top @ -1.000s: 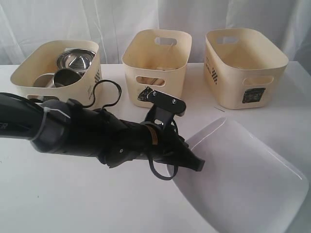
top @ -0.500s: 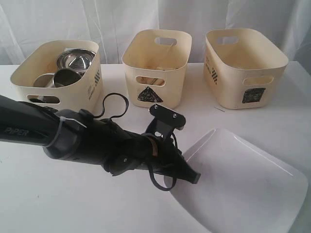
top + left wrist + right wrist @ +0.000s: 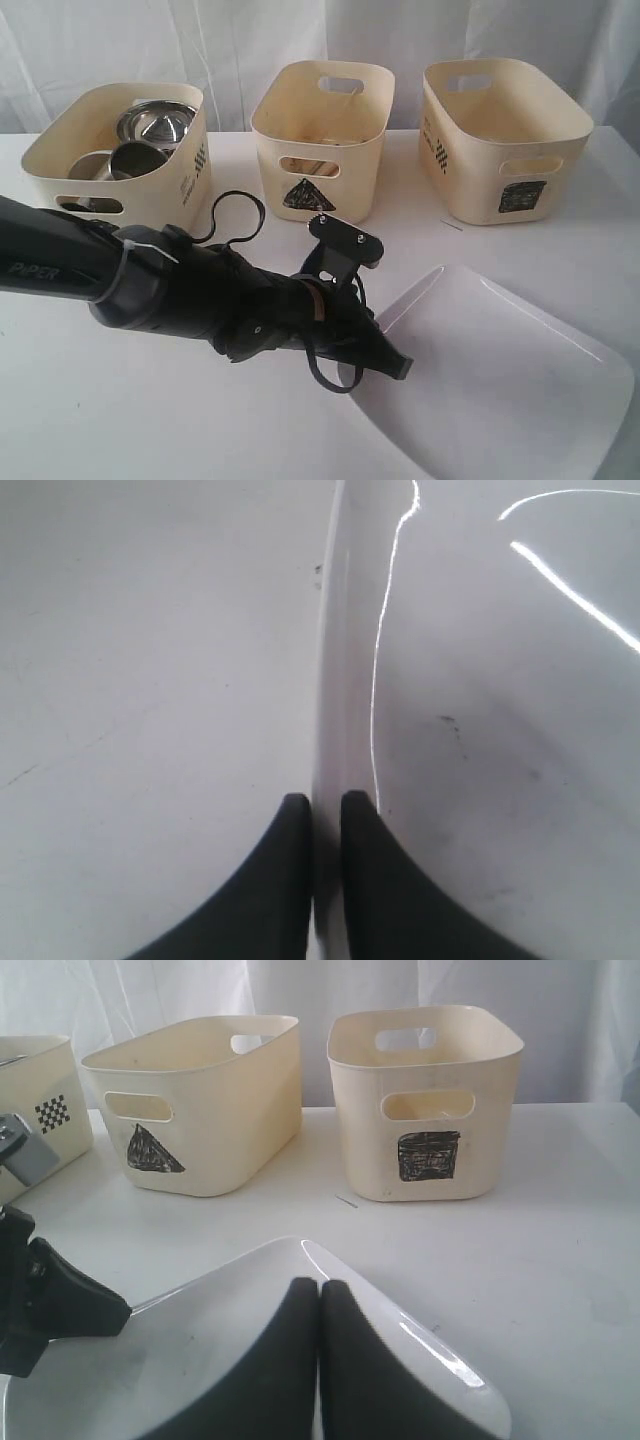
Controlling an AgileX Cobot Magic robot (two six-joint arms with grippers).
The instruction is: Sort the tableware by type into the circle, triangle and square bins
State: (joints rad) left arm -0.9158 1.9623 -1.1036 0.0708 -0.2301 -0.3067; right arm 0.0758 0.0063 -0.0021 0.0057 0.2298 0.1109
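Note:
The large white rounded-square plate (image 3: 500,380) lies at the front right of the table, and its left edge looks raised. My left gripper (image 3: 395,362) is shut on that rim, one finger on each side of the edge (image 3: 326,802). My right gripper (image 3: 320,1285) hovers over the plate (image 3: 200,1350), shut with nothing between its fingers; the exterior view does not show it. Two steel mugs (image 3: 135,160) and a steel bowl (image 3: 155,122) sit in the left bin (image 3: 185,175). The triangle bin (image 3: 320,150) and the square bin (image 3: 500,150) stand behind.
The three cream bins stand in a row along the back of the white table, before a white curtain. The black left arm (image 3: 150,285) stretches across the front left. A small thin sliver (image 3: 455,226) lies on the table near the square bin.
The left arm has dropped slightly with the plate in its grip, so the plate now sits lower and flatter. The right gripper stays shut.

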